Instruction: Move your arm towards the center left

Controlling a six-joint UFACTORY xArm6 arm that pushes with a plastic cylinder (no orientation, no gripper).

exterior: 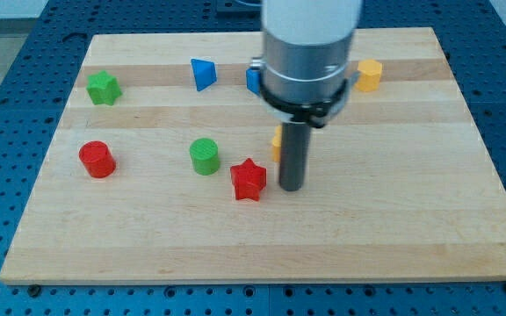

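our rod stands upright, long axis vertical, my tip (292,188) pointing down onto the wooden board (393,228) near its middle, just right of the red star (249,180). we carry no claw; the tip holds nothing.

Bright, even overhead light falls on our pale wooden bench (411,219); soft, short shadows sit beneath the red star-shaped block (249,180) and green cylinder block (205,156). Our silver arm housing (310,44) looks slightly blurred, with a mild sheen.
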